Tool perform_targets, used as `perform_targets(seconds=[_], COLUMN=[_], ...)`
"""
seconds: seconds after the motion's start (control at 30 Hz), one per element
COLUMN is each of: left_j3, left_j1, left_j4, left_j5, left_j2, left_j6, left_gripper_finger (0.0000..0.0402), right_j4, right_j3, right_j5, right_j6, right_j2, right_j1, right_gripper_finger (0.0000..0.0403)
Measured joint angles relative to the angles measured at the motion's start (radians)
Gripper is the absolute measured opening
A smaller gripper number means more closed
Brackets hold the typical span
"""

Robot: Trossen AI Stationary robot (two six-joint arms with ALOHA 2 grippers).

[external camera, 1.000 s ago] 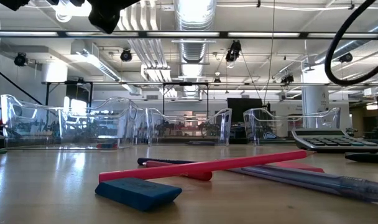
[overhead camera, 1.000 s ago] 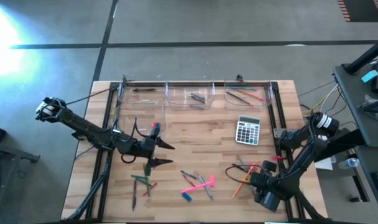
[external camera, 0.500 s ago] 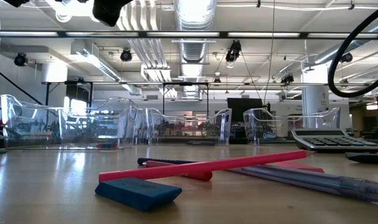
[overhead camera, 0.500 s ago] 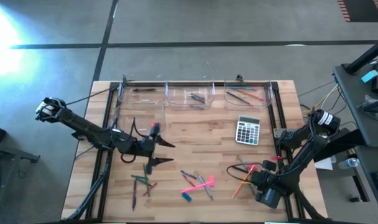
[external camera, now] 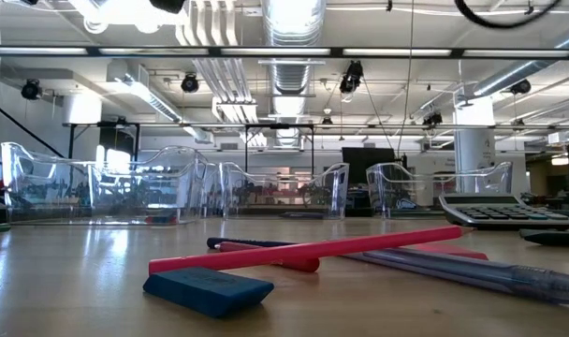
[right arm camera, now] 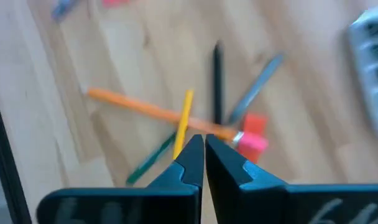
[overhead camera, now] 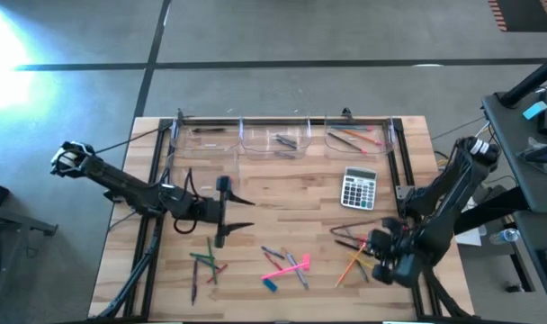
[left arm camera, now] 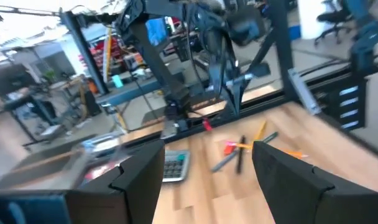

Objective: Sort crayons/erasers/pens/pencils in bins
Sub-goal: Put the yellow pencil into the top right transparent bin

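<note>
Wooden table (overhead camera: 282,193), viewed from above, is carrying four clear bins (overhead camera: 278,138): three are lining the far edge, a fourth (overhead camera: 200,168) is sitting in front of the leftmost one, and each far bin is showing a few sticks inside. Grey calculator (overhead camera: 358,188) is lying near the rightmost bin. Right gripper (overhead camera: 374,245) is hovering over a scattered heap of pencils (overhead camera: 351,261) near the table's right front; its jaws are pressing together, pinching nothing visible, with an orange pencil (right arm camera: 145,109), a yellow one (right arm camera: 183,121), a dark stick and a pink eraser (right arm camera: 253,135) lying on the wood beneath its tips. Left gripper (overhead camera: 237,216) is hanging over the table's left-centre, jaws standing spread and empty. Pink sticks (overhead camera: 287,266) and a blue eraser (overhead camera: 270,285) are lying at centre front; green and red pencils (overhead camera: 204,265) are lying at left front. In the low view, the blue eraser (external camera: 208,289) is resting just in front of a long pink stick (external camera: 308,250).
</note>
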Motion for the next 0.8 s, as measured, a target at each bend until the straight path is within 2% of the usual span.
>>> perform_targets(seconds=[0.27, 0.47, 0.67, 0.8], left_j3=[0.0, 0.0, 0.0, 0.0], left_j1=[0.084, 0.139, 0.142, 0.141], left_j4=[-0.001, -0.001, -0.001, -0.001], left_j5=[-0.006, -0.006, -0.005, -0.005], left_j2=[0.0, -0.001, -0.001, -0.001], left_j6=[0.099, 0.1, 0.089, -0.042], left_gripper_finger=[0.0228, 0.0228, 0.0228, 0.0228], right_j4=[-0.087, -0.087, -0.084, -0.042], right_j3=[0.008, -0.004, -0.015, -0.031], right_j5=[0.01, 0.009, 0.006, -0.047], right_j6=[-0.189, -0.292, -0.297, -0.244], right_j2=[-0.167, -0.202, -0.175, -0.113], right_j1=[-0.202, -0.319, -0.333, -0.317], right_gripper_finger=[0.0008, 0.0009, 0.0009, 0.0017])
